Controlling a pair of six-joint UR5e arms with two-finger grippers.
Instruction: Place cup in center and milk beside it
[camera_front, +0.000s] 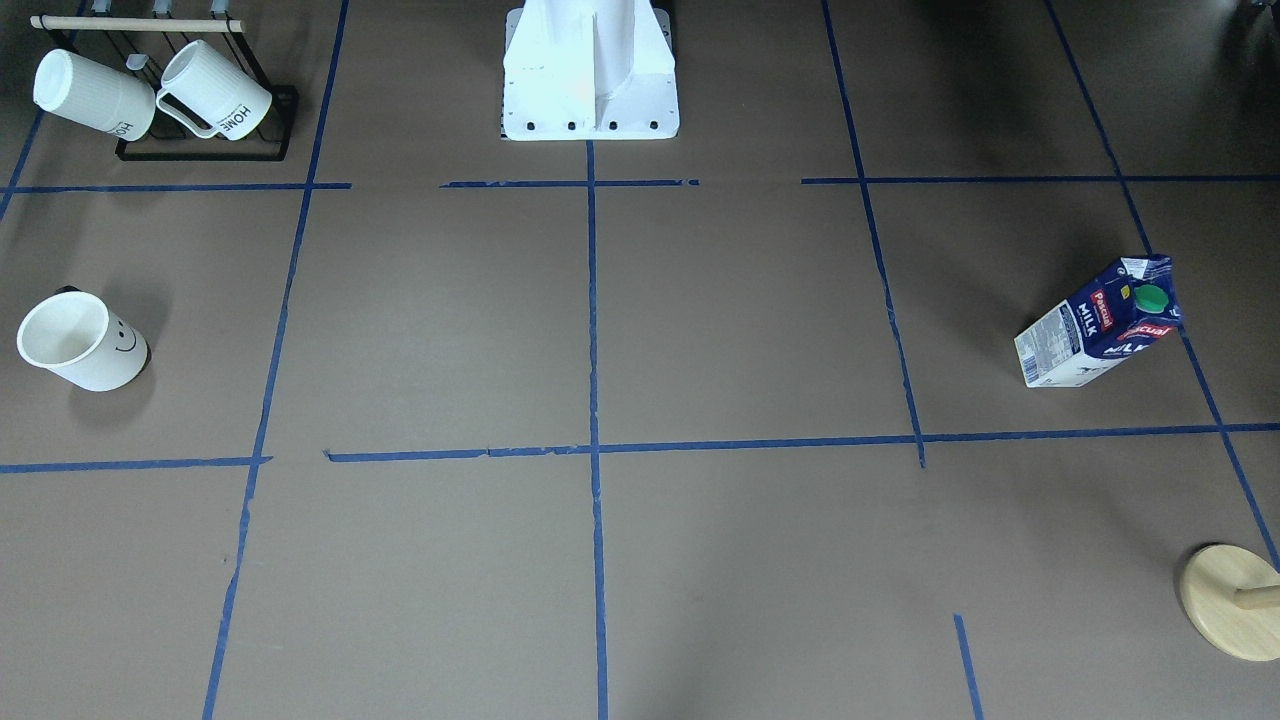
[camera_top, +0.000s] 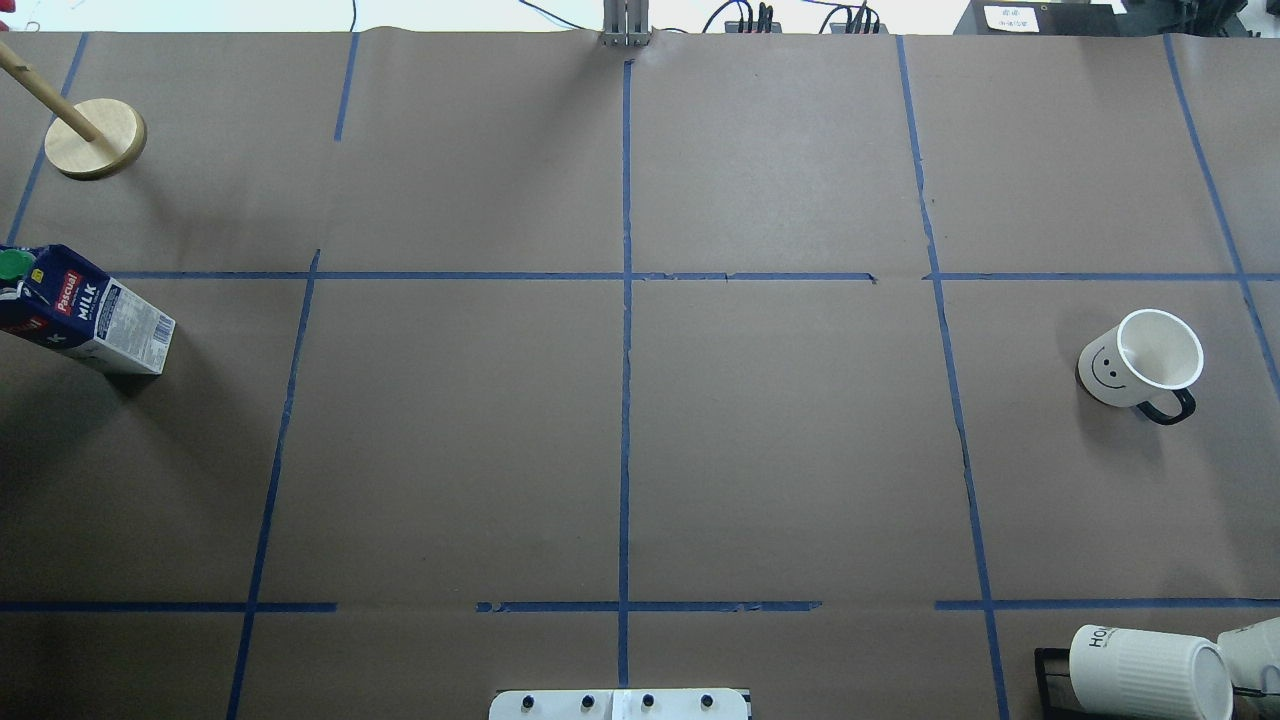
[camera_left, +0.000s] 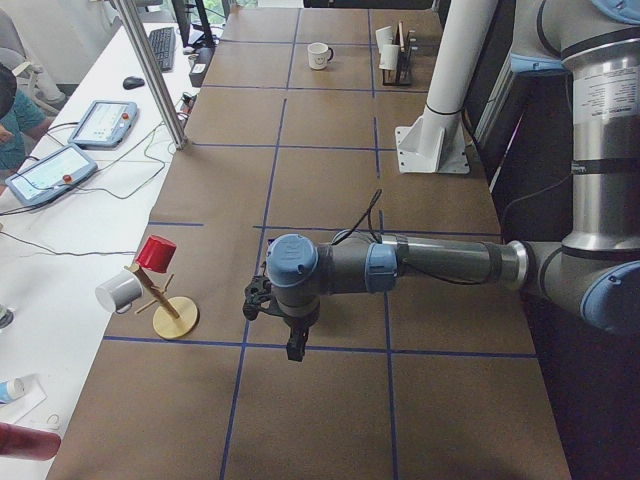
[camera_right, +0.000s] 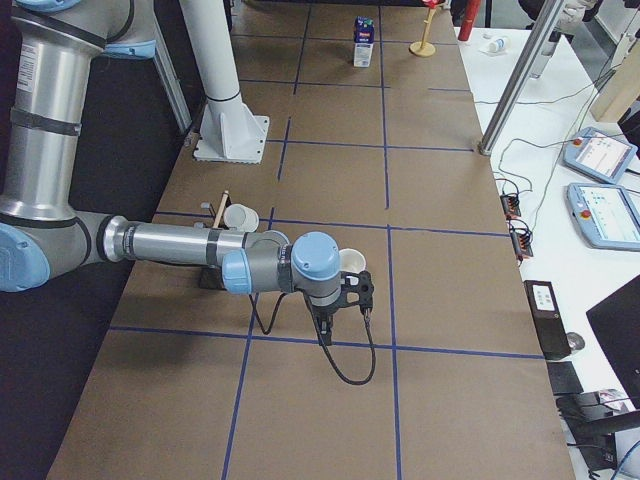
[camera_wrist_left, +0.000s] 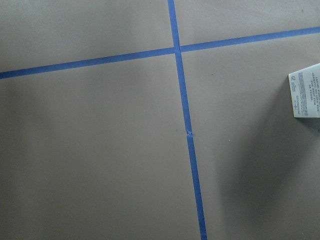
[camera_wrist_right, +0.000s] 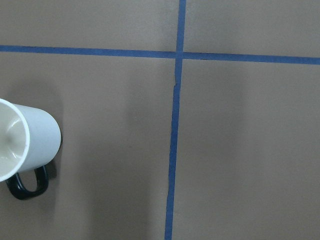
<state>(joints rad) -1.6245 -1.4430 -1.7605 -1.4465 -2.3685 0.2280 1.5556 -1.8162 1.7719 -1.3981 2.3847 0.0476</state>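
Note:
The cup (camera_top: 1140, 365), a smooth white mug with a smiley face and black handle, stands upright at the table's right side. It also shows in the front view (camera_front: 85, 345) and at the left edge of the right wrist view (camera_wrist_right: 25, 145). The milk (camera_top: 90, 315), a dark blue and white carton with a green cap, stands at the far left, and also shows in the front view (camera_front: 1100, 325). One corner of it shows in the left wrist view (camera_wrist_left: 306, 95). My left gripper (camera_left: 293, 345) hangs above the table near the milk. My right gripper (camera_right: 322, 330) hangs near the cup. Both show only in side views, and both are open.
A black rack (camera_front: 200, 150) at the robot's near right holds two ribbed "HOME" mugs (camera_front: 215, 92). A wooden peg stand (camera_top: 95, 138) stands at the far left corner and carries a red cup (camera_left: 156, 253) and a grey one. Blue tape lines grid the brown table. The robot's white base (camera_front: 590, 80) stands at the near edge.

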